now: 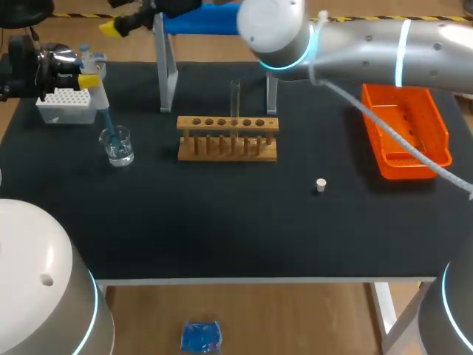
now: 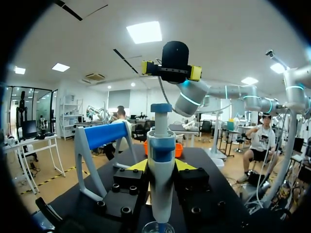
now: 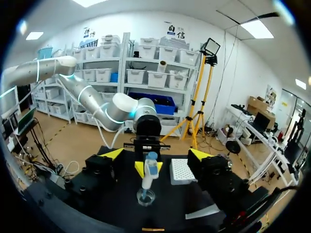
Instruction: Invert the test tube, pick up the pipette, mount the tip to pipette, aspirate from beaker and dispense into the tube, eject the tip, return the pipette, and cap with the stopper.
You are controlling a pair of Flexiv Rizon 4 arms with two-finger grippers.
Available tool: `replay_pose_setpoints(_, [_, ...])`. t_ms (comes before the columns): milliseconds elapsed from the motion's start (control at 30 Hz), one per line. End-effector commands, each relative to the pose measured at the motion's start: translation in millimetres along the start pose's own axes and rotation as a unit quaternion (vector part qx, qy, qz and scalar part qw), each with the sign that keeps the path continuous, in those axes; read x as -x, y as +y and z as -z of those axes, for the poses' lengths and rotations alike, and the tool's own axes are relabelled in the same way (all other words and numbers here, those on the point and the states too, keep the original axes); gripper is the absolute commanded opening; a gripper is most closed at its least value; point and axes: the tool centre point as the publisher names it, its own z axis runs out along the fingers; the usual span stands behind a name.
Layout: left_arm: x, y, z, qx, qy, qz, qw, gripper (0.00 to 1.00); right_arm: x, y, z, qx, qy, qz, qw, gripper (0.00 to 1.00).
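The left gripper (image 2: 161, 166) is clamping the pipette (image 2: 161, 187) by its stiff, probably light barrel, its tip dipping into the fragile-looking glass beaker (image 1: 118, 147) at the left. The right gripper (image 3: 158, 155) is hanging open and empty.

Counter (image 1: 222, 244): black top, pale front edge, white leg (image 1: 384, 310) at the near right corner. Floor (image 1: 295, 318) under and around it shows light wood tone on my head feed. Ceiling (image 2: 209, 34) is white, with bright rectangular panel lights (image 2: 144, 32). One wall (image 3: 243, 82) is white; shelving (image 3: 146, 73) stands against it, with a lamp (image 3: 211, 47) on a yellow tripod just right of that.
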Motion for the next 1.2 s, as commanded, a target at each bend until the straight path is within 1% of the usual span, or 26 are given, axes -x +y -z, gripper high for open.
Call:
replay_pose_setpoints(33, [0.5,-0.4,0.3,0.0,0.001,0.0,1.0,0.0,-6.4,-13.8,86.6,-0.004,-0.012,0.01,1.0,1.0])
replay_pose_setpoints(167, [0.5,-0.4,0.3,0.0,0.001,0.0,1.0,0.0,-2.2,-30.5,125.2,-0.005,-0.025,0.02,0.999,1.0])
replay_pose_setpoints(300, [0.5,-0.4,0.3,0.0,0.001,0.0,1.0,0.0,0.7,-48.7,153.8,-0.005,-0.031,0.022,0.999,1.0])
replay_pose_setpoints(533, [0.5,-0.4,0.3,0.0,0.001,0.0,1.0,0.0,8.7,-84.3,196.3,0.005,-0.038,0.016,0.999,1.0])
replay_pose_setpoints(667, [0.5,-0.4,0.3,0.0,0.001,0.0,1.0,0.0,9.9,-111.7,215.0,0.009,-0.04,0.012,0.999,1.0])
replay_pose_setpoints(867, [0.5,-0.4,0.3,0.0,0.001,0.0,1.0,0.0,5.9,-154.6,229.7,0.01,-0.058,-0.001,0.998,1.0])
replay_pose_setpoints(967, [0.5,-0.4,0.3,0.0,0.001,0.0,1.0,0.0,2.6,-174.9,231.6,0.019,-0.085,-0.006,0.996,1.0])
replay_pose_setpoints(1067, [0.5,-0.4,0.3,0.0,0.001,0.0,1.0,0.0,-0.7,-195.9,230.3,0.017,-0.092,-0.006,0.996,1.0])
replay_pose_setpoints(1200, [0.5,-0.4,0.3,0.0,0.001,0.0,1.0,0.0,-2.1,-220.8,227.4,0.014,-0.087,-0.019,0.996,1.0])
